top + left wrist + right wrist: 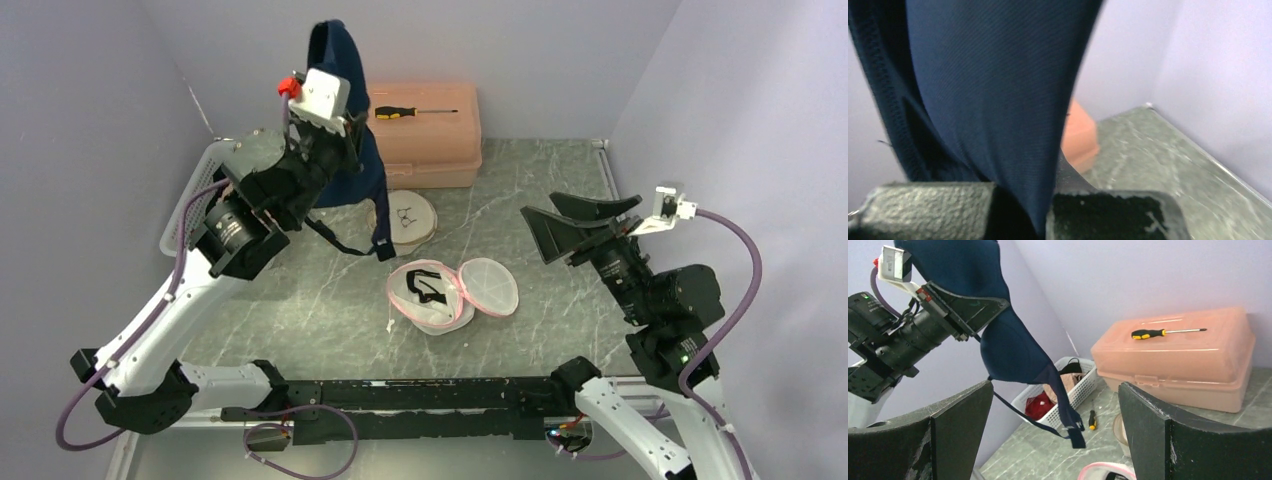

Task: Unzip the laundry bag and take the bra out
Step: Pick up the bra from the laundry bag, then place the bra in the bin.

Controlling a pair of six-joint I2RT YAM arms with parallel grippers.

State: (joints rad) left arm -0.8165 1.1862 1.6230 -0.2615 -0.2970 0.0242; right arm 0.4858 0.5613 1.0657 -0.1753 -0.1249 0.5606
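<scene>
Top external view first: the left gripper is raised high over the far left part of the tabletop, and it has the navy bra pinched in it. The bra hangs free of the laundry bag, draped down in front of the peach toolbox that sits against the far edge. Its straps trail low toward the tabletop (I cannot tell whether the strap end touches).

On the left wrist view the fingers are closed to a narrow slot, with navy fabric running straight down between the pads and filling most of the frame.

The right gripper is over the right side of the tabletop, well apart from the bra. Its fingers are spread wide with nothing between them and nothing touching them.

The laundry bag, round white mesh with a pink rim, lies unzipped near the middle of the tabletop. Its lid is flipped open to the right. A black strap-like piece lies inside; I cannot make out what it is.

A yellow-and-black screwdriver lies on the toolbox lid. A white basket of clothes stands along the left edge, a smaller screwdriver just beside it. A round disc lies between toolbox and bag.
</scene>
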